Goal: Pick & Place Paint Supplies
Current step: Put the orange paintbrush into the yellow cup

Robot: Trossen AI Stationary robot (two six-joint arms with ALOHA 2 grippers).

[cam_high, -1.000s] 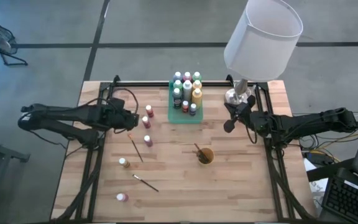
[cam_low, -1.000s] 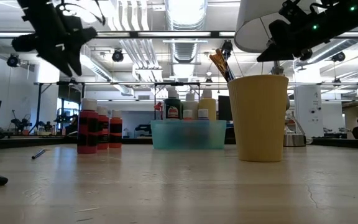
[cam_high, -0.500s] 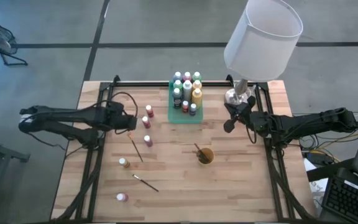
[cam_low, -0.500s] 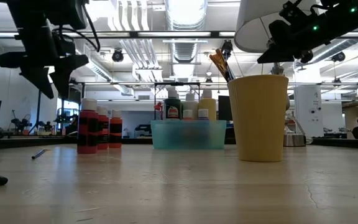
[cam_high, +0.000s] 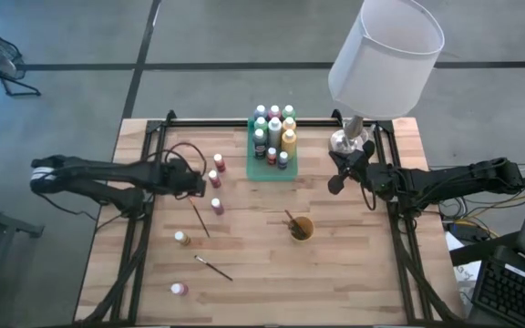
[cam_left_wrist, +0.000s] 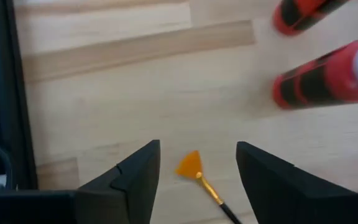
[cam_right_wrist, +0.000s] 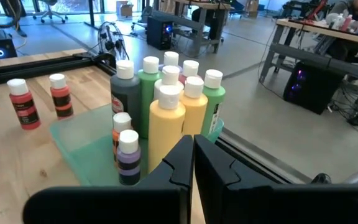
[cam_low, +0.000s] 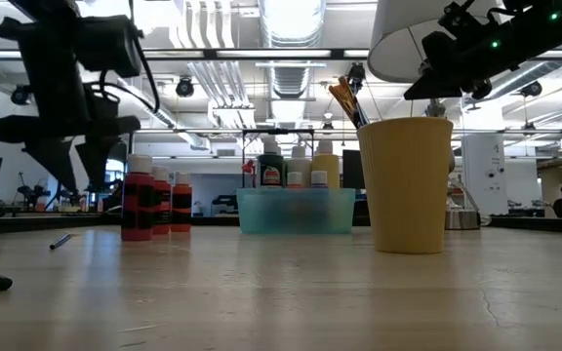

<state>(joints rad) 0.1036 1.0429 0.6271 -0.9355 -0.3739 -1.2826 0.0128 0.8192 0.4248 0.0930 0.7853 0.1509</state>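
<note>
A: Starting big: wooden table [cam_high: 354,264], with a white lamp [cam_high: 386,55] just right of the green tray [cam_high: 255,169] in the high view.

B: And the arms?

A: Left gripper [cam_high: 200,182] out left of the tray and a little nearer the front edge, hanging low over the boards. Parted wide, gripping nothing. Straddling the orange bristle tip [cam_left_wrist: 190,165] of a brush [cam_high: 199,217] in the wrist view. Touching or not? Not touching.

B: Right side?

A: Right gripper [cam_high: 335,185] waiting just right of the tray, up off the table. Pinched fully closed and empty.

B: On to the supplies, then.

A: Packed upright at the tray's far end, a cluster of bottles [cam_high: 274,128]: green, yellow, dark, pale caps all round. Two small ones at its near end.

B: Outside the tray?

A: Yellow cup [cam_high: 301,228] in front of the tray, slightly right, with a brush [cam_high: 292,219] standing in it. Three red bottles left of the tray, upright: one [cam_high: 219,163] nearest it, another [cam_high: 214,179] right by the left gripper, a third [cam_high: 217,206] further forward.

B: Further out?

A: Two more bottles [cam_high: 181,238] [cam_high: 179,289] well forward and left of the tray. Between them, a second loose brush [cam_high: 214,267], flat on the wood.
</note>
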